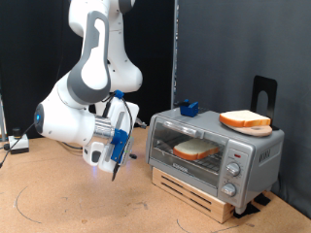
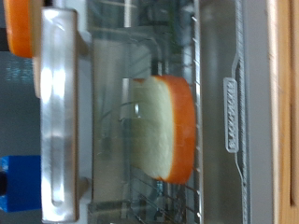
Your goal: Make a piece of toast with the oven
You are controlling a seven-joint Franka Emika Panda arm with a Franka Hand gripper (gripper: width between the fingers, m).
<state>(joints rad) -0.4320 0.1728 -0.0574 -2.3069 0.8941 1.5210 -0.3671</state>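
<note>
The silver-grey oven [image 1: 251, 153] stands on a wooden base at the exterior view's right, and its glass door looks shut. One bread slice [image 1: 194, 149] with a pale face and orange-brown crust lies on the rack inside. A second slice [image 1: 244, 120] lies on the oven's roof. My gripper [image 1: 115, 165] hangs to the left of the oven, apart from it, with nothing seen between its fingers. The wrist view looks at the oven door [image 2: 224, 103] with the inside slice [image 2: 168, 126] behind the glass and the roof slice [image 2: 21, 28] at the frame's edge. No fingers show there.
A small blue object [image 1: 189, 108] sits on the oven's roof at the back and also shows in the wrist view [image 2: 14, 182]. A black stand [image 1: 262, 92] rises behind the oven. The wooden base [image 1: 199, 194] rests on a brown tabletop [image 1: 78, 204]. Black curtains hang behind.
</note>
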